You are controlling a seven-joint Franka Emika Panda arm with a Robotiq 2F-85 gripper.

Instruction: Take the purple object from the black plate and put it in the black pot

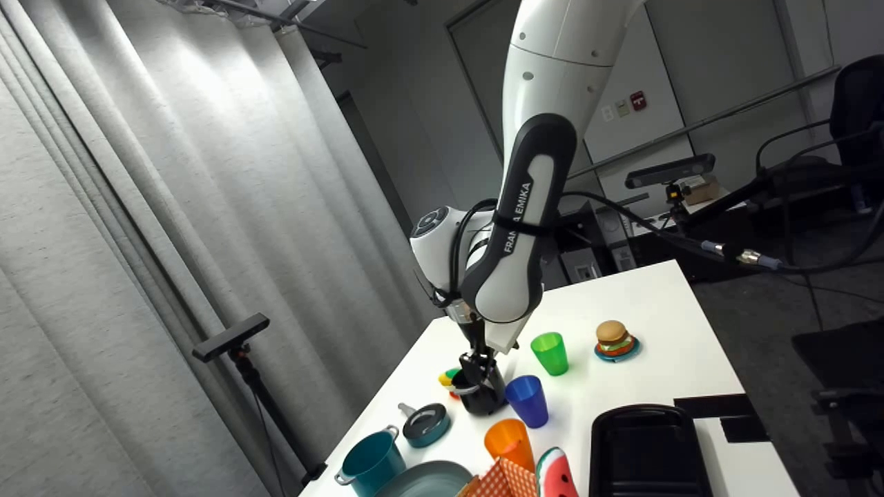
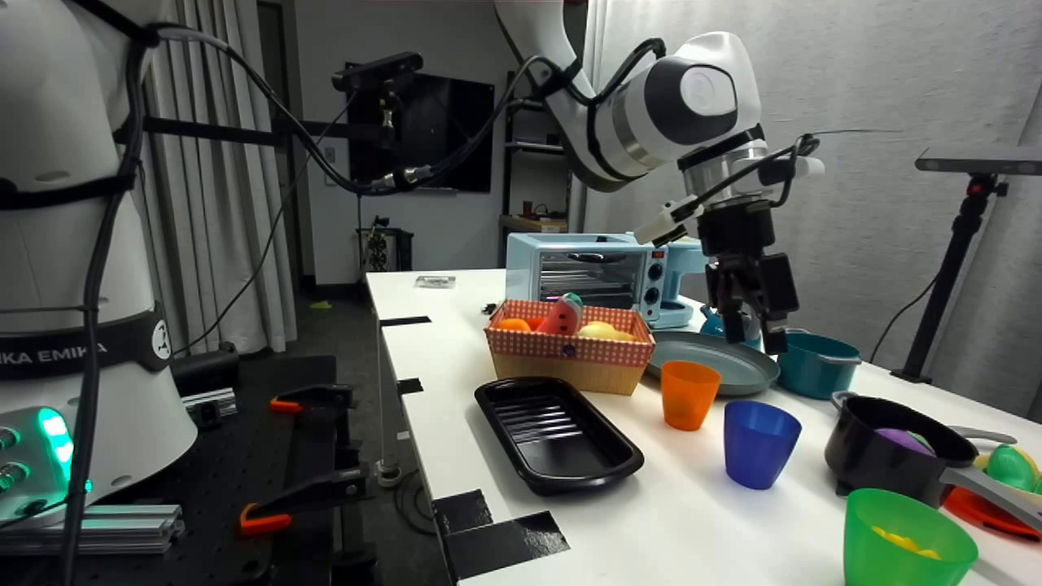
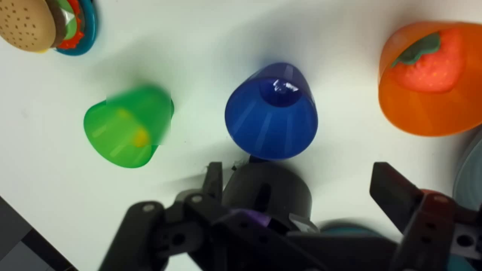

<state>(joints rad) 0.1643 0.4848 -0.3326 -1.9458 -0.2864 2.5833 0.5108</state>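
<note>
Apparently going for the purple object (image 2: 899,441) inside the black pot (image 2: 877,474), with a wide-spread, unladen gripper (image 3: 297,180); next, presumably, reach downward without bumping anything

Robot arm (image 1: 542,155), black pot (image 1: 489,402) below — blue cup (image 1: 527,402) just beside

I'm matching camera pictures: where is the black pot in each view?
In an exterior view: black pot low, just right of centre, left of the blue cup.
In an exterior view: black pot lower right, right of the blue cup.
In the wrist view: black pot bottom middle, below the blue cup, partly hidden by the jaws.
Shared landmark: the blue cup.
</note>
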